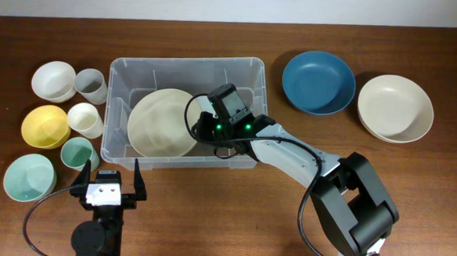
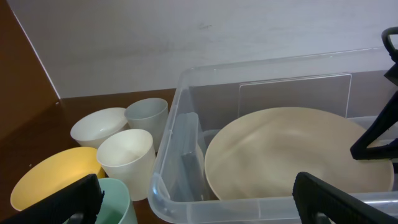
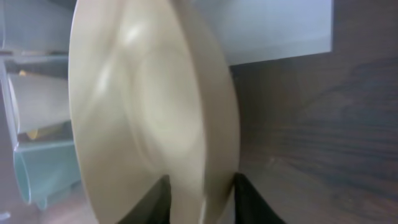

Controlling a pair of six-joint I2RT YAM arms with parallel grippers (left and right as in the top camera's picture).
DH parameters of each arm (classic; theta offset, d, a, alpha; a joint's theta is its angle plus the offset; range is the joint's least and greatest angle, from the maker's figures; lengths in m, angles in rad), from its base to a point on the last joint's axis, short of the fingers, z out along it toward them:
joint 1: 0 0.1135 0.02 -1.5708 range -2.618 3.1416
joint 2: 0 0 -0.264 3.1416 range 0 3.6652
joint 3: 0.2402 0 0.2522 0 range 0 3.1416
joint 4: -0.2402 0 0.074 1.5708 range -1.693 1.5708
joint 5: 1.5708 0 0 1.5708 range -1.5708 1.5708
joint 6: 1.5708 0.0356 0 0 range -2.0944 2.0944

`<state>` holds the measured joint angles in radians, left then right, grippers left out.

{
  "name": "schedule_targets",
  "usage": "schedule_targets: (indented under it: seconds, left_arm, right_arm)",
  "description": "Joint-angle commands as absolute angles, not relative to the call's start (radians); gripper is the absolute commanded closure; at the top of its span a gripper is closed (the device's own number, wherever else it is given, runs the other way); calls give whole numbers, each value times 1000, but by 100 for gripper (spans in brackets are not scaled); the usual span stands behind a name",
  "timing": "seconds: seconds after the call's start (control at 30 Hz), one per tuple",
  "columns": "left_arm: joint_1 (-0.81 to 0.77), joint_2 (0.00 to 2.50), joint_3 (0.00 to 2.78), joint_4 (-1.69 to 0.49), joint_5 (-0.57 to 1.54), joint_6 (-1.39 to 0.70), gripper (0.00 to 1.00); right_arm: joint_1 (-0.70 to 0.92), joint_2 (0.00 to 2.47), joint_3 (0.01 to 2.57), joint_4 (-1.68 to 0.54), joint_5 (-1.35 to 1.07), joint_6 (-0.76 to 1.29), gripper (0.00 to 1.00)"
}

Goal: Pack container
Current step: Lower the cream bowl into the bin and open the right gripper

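Observation:
The clear plastic container (image 1: 123, 64) stands at mid-table, and its near rim shows in the left wrist view (image 2: 186, 205). A cream plate (image 1: 160, 123) leans inside its left half; it also shows in the left wrist view (image 2: 292, 155) and fills the right wrist view (image 3: 149, 106). My right gripper (image 1: 199, 126) reaches into the container and is part open around the plate's rim (image 3: 202, 202). My left gripper (image 1: 108, 183) is open and empty, just in front of the container's near left corner (image 2: 199, 205).
Left of the container stand a white bowl (image 1: 54, 80), a grey cup (image 1: 90, 85), a white cup (image 1: 85, 119), a yellow bowl (image 1: 44, 126), a mint cup (image 1: 78, 153) and a mint bowl (image 1: 29, 177). A blue bowl (image 1: 318, 82) and a cream bowl (image 1: 395, 108) sit at right.

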<state>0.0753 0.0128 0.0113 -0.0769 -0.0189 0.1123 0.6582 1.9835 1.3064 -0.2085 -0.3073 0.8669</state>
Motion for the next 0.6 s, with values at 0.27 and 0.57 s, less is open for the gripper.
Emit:
schedule_targets:
  seconds: [0.27, 0.57]
  left_arm:
    - [81, 7, 9, -82, -22, 128, 0]
    - [81, 7, 9, -83, -22, 128, 0]
  right_arm:
    - [667, 1985, 1319, -204, -348, 828, 57]
    - [666, 1985, 1319, -172, -397, 783, 56]
